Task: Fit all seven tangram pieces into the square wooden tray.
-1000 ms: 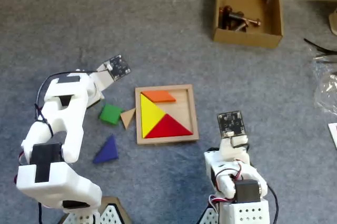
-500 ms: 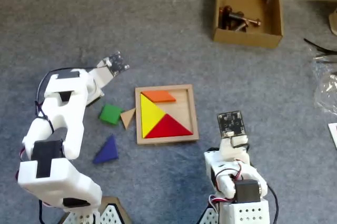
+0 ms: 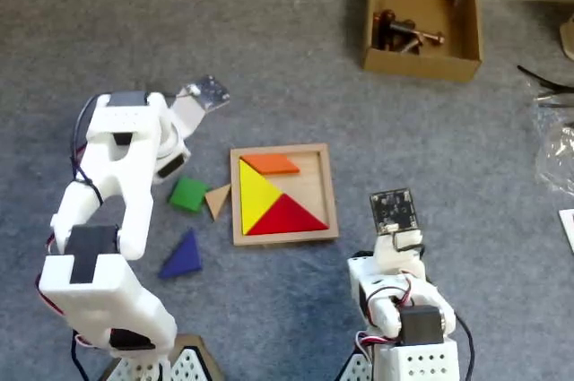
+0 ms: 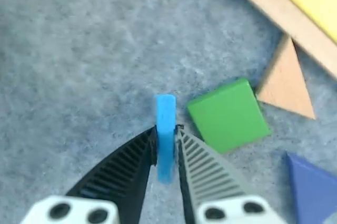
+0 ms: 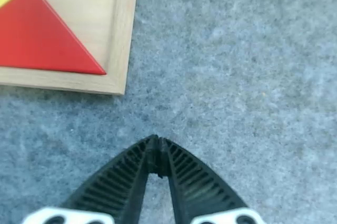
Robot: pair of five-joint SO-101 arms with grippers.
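Three pieces are already in the square wooden tray at the middle of the high view. An orange parallelogram lies along its top edge, a big yellow triangle on the left, and a big red triangle along the bottom.

Just left of the tray on the grey carpet lie a green square block and a small pale wooden triangle, close together. A dark blue triangle sits further toward the lower left, apart from both.

From above, the left arm covers its own fingers, so the left wrist view fills that in. There the left gripper is clamped on a thin light blue piece held upright on edge, just beside the green square. Can't tell if the piece touches the carpet.

The right wrist view has the right gripper with fingers pressed together on nothing, over carpet near the tray corner where the red triangle's tip ends. A brown cardboard box is at the upper right of the high view.
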